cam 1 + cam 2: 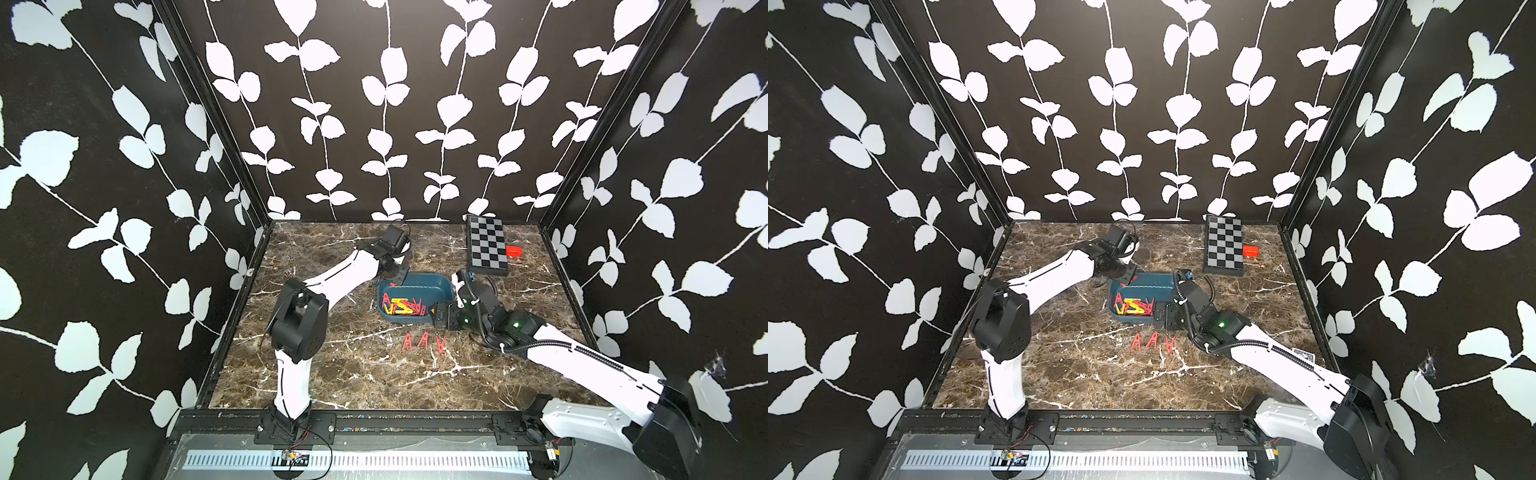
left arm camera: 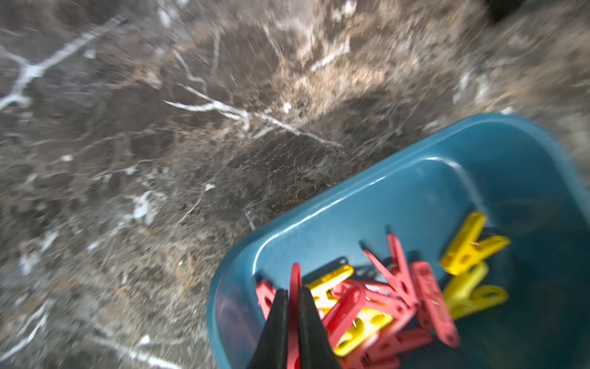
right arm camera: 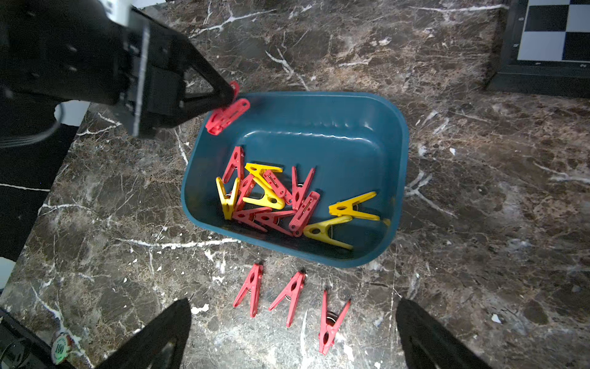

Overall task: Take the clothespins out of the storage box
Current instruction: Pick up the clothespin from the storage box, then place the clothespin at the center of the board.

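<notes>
The left gripper (image 3: 227,93) is closed on the tip of one red clothespin (image 3: 228,115) above the corner rim of the storage box (image 3: 319,115). So thin a pinch could let it swivel or drop back among the clothespins (image 3: 271,198) inside. The right gripper (image 3: 292,308) hovers wide open and empty over three laid-out clothespins (image 3: 252,289) on the desk (image 3: 479,223), which a careless set-down could scatter.

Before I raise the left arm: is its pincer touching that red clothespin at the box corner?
Touching. The right wrist view shows the left pincer shut on the red clothespin at the storage box corner; the left wrist view agrees.
</notes>
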You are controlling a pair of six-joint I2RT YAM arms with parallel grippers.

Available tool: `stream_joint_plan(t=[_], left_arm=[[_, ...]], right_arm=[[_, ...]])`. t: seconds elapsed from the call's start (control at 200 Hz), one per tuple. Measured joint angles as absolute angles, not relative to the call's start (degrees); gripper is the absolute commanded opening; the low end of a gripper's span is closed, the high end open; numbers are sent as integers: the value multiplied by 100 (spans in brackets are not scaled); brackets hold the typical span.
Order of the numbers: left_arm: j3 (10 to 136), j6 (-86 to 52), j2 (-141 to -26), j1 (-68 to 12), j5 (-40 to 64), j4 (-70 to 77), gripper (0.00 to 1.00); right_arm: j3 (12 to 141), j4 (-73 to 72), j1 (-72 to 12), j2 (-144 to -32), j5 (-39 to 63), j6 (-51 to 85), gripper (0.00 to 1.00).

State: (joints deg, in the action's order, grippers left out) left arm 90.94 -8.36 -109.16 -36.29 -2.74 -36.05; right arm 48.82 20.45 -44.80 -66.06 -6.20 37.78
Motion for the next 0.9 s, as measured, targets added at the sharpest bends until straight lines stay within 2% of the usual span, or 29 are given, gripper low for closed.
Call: stream_joint_plan(t=[0.495,0.9], left_arm=[[6899,-2469,-8654,-3710,-366,-3684,11],[5238,-4095,-7548,-4737,-823,-3520,10]], right_arm=[[4882,1811,-4438,-6866,-130,3546,99],[4882,1739,-4403,-6925,248,3402,99]])
